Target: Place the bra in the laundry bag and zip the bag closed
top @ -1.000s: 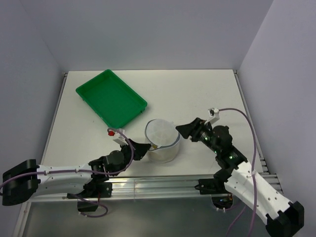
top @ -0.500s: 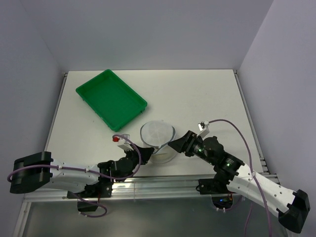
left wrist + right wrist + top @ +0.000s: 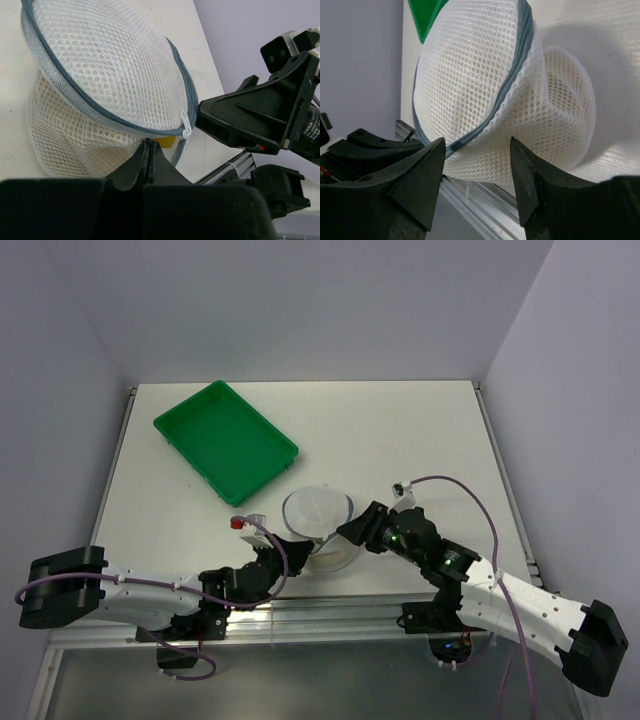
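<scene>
The laundry bag (image 3: 320, 523) stands near the table's front edge, a white mesh drum with a grey zipper rim. Its lid is tilted and the zipper is partly open, with the white zipper pull (image 3: 186, 128) at the near side. A patch of the mustard-yellow bra (image 3: 168, 142) shows inside through the gap. My left gripper (image 3: 290, 554) is shut, pinching the bag's mesh just below the zipper (image 3: 148, 144). My right gripper (image 3: 352, 531) is open, its jaws either side of the bag's lower edge (image 3: 477, 150). The bag fills the right wrist view (image 3: 485, 95).
A green tray (image 3: 225, 438) lies at the back left; its corner shows in the right wrist view (image 3: 426, 15). The aluminium rail of the table's front edge (image 3: 320, 615) runs just below both grippers. The right gripper's black body (image 3: 250, 115) sits close beside the bag.
My right gripper has moved left and down, up to the bag's right side. My left arm has swung lower, and the bag has shifted slightly left.
</scene>
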You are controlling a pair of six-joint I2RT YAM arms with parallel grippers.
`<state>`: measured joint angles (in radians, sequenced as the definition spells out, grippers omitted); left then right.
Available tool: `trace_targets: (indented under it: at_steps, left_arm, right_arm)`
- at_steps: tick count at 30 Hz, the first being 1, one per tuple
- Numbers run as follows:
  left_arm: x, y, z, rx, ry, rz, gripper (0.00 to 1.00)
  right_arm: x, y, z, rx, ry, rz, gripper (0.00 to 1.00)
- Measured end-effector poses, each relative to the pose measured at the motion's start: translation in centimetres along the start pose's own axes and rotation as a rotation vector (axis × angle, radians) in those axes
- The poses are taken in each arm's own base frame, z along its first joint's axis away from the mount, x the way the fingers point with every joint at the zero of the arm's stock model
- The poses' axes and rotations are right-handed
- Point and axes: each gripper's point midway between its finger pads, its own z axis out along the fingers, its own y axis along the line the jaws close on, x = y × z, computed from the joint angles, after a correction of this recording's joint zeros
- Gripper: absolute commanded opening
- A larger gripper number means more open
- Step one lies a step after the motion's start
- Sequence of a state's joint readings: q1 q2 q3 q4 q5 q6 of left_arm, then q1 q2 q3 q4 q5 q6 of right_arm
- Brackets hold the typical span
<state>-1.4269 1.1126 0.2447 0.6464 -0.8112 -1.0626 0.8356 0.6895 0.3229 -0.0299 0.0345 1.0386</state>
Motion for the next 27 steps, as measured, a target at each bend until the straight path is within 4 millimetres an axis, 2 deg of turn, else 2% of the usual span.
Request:
trace_targets:
  at_steps: [3,8,10,11,14,15,17,18,20,22,23,25,26,27]
  left_arm:
    - [0.0,-0.5,0.0,0.009,-0.001,0.011,0.00]
    - [0.2,-1.3,0.0,0.016,-0.001,0.042,0.00]
    - [0.1,-1.5,0.1,0.014,-0.006,0.057,0.00]
    - [0.1,-1.4,0.1,0.012,-0.006,0.068,0.00]
    - [0.0,-1.3,0.1,0.004,-0.012,0.093,0.00]
    - [-0.1,-1.2,0.1,0.001,-0.014,0.103,0.00]
    - [-0.2,-1.1,0.2,-0.007,-0.020,0.120,0.00]
    - [-0.3,-1.1,0.1,-0.009,-0.021,0.127,0.00]
    - [-0.4,-1.0,0.1,-0.016,-0.025,0.145,0.00]
    - [-0.7,-0.8,0.1,-0.027,-0.034,0.160,0.00]
    - [-0.9,-0.9,0.1,-0.029,-0.038,0.165,0.03]
    - [-1.4,-1.0,0.0,-0.031,-0.046,0.171,0.16]
    - [-1.7,-1.2,0.0,-0.030,-0.049,0.170,0.30]
    - [-2.0,-1.4,-0.1,-0.032,-0.051,0.174,0.36]
  right_arm:
    - [0.0,-0.3,0.1,0.011,-0.001,-0.004,0.70]
    - [0.0,-0.3,0.3,0.033,0.011,-0.021,0.71]
    - [-0.2,0.0,0.4,0.043,0.016,-0.035,0.63]
    - [-0.4,0.2,0.5,0.043,0.014,-0.040,0.53]
    - [-0.5,0.2,0.6,0.048,0.010,-0.044,0.35]
    - [-0.5,0.1,0.6,0.052,0.009,-0.046,0.25]
    - [-0.5,0.1,0.8,0.057,0.007,-0.043,0.17]
    - [-0.5,0.0,0.9,0.059,0.007,-0.042,0.08]
    - [-0.4,0.0,1.1,0.061,0.009,-0.039,0.01]
    - [-0.6,0.4,1.3,0.045,0.000,-0.033,0.00]
    - [-0.8,0.7,1.3,0.030,-0.012,-0.028,0.00]
    - [-1.6,1.6,1.3,-0.031,-0.066,-0.018,0.00]
    - [-1.9,1.8,1.2,-0.052,-0.088,-0.015,0.00]
    - [-2.4,2.1,1.1,-0.090,-0.124,-0.011,0.00]
